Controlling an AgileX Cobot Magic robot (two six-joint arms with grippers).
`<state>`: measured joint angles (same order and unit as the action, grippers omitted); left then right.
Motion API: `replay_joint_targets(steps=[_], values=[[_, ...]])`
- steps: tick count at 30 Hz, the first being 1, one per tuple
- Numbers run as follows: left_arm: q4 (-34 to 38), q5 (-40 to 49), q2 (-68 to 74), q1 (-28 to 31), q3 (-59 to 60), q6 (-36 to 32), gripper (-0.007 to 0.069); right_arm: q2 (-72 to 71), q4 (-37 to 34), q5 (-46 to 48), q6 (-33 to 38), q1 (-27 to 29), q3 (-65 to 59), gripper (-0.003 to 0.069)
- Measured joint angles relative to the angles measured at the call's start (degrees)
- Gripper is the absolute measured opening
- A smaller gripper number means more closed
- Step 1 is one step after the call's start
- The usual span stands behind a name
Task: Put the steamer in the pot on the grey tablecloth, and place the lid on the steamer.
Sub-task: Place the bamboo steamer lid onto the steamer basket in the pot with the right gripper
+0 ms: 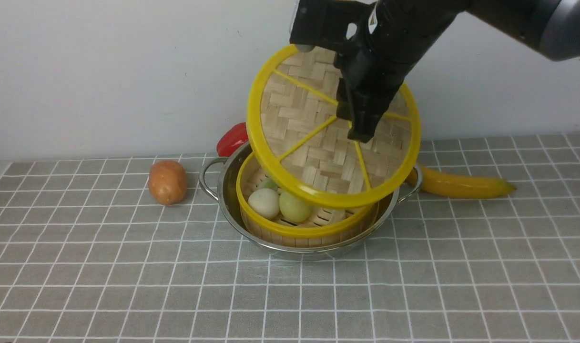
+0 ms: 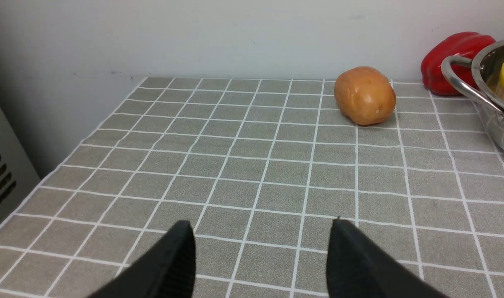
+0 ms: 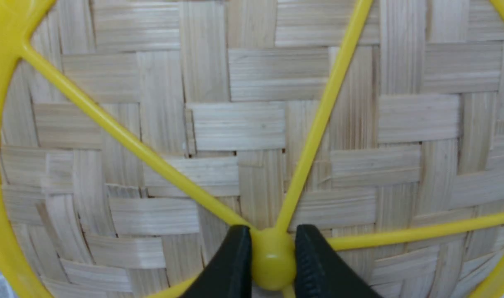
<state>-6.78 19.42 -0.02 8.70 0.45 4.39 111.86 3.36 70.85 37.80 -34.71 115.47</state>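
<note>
Partly behind lid (image 1: 299, 143): steamer (image 1: 290, 232).

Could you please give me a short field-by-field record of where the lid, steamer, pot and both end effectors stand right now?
lid: tilted above the steamer, not lying flat on it
right end effector: shut on the lid at its centre
left end effector: open, empty, over the tablecloth
steamer: inside the pot, eggs in it
pot: on the tablecloth
nearby: potato on the pot's left, pepper behind it, banana on its right
</note>
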Motion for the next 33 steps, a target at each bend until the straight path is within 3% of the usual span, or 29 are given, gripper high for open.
replay_joint_targets(steps=[13,25,33], values=[[0.00,0.00,0.00,0.00,0.00,0.00,0.0400,5.50,-3.85,-2.27,4.06,-0.06,0.00,0.0147],[0.00,0.00,0.00,0.00,0.00,0.00,0.0400,8.56,-3.36,-9.26,6.21,-0.06,0.00,0.0147],[0.00,0.00,0.00,0.00,0.00,0.00,0.0400,8.56,-2.99,-8.68,6.32,-0.06,0.02,0.0147]])
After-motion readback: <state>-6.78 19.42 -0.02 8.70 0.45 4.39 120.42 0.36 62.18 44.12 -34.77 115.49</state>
